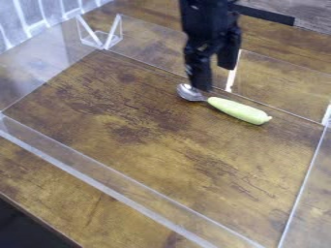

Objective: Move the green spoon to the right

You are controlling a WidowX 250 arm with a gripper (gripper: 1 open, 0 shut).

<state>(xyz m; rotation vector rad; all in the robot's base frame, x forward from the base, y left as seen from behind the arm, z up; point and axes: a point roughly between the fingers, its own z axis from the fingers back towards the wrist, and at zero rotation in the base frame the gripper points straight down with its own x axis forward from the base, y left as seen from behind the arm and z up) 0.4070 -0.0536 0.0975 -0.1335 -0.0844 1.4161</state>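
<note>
gripper: my gripper (pixel 210 74) hangs pointing down over the far right part of the table (pixel 142 126); fingers (pixel 196 70) blurred, they look parted with a gap between them; nothing held in them; tips just above and behind the spoon's metal end; cannot tell if a tip touches it
green spoon: the green spoon (pixel 230 107) lies flat on the wood near the right edge of the table, toward the far right corner; yellow-green handle (pixel 242 110) points to the right edge and slightly toward the near side; small silver bowl (pixel 192 93) at its left end, directly below my fingers; spoon free of my grip
table: dark brown wood planks, worn grain; spoon sits well apart from the near edge and the left edge
clear walls: transparent low panels (pixel 155 205) fence the work area along the near, left and right edges; a glare streak shows on the far right panel beside my gripper
stand: small clear triangular piece (pixel 99 32) near the far left corner, well apart from spoon and gripper
arm: black body (pixel 207 19) comes down from the top edge of the view, upright
</note>
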